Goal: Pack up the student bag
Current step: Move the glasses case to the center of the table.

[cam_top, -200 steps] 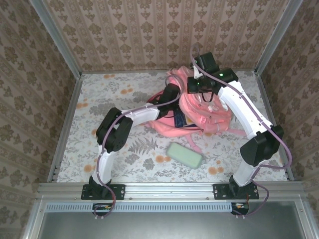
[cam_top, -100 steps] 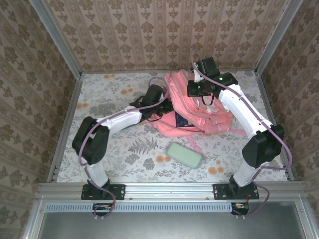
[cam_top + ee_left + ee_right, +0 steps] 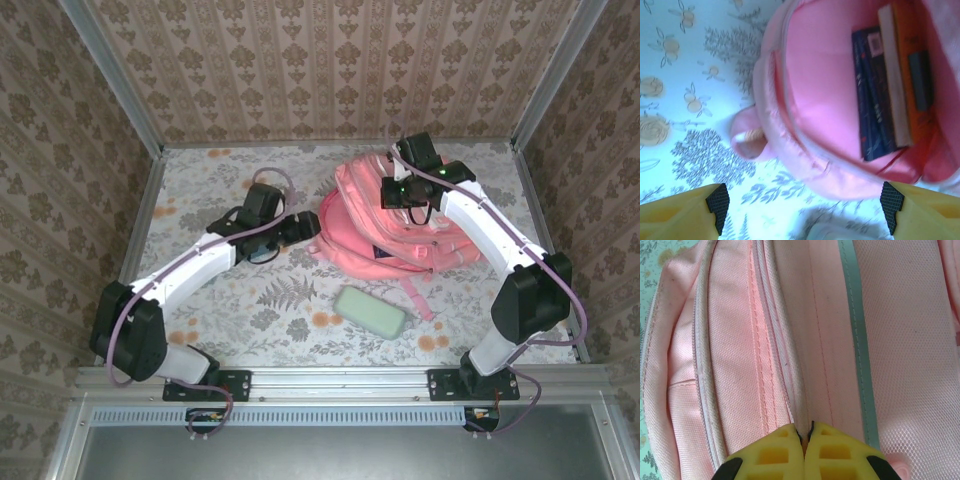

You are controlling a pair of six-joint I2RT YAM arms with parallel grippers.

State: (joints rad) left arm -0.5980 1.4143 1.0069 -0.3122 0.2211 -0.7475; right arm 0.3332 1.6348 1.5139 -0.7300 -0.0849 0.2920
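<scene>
Top: I see the bag [image 3: 400, 240] just right of centre on the table [image 3: 200, 290]; left gripper [image 3: 312, 226] just beside it, right gripper [image 3: 398, 192] on it.
Left wrist: fingers [image 3: 716, 205] spread, empty; books [image 3: 887, 90] inside bag.
Right wrist: jaws clenched on bag seam.

Two white-and-black arms are trailing purple cables.
The left arm [image 3: 190, 268] and the right arm [image 3: 483, 225] are wearing smooth white shells between bulky black joint housings, each rising from a flat black base plate [image 3: 215, 381]. Purple cables are looping along both, and a small green light [image 3: 404, 172] is glowing on the right wrist. The left fingers [image 3: 675, 216] are showing yellow bodies with black dimpled pads [image 3: 717, 201], while the right fingers [image 3: 765, 456] are showing yellow faces with moulded recesses.
</scene>
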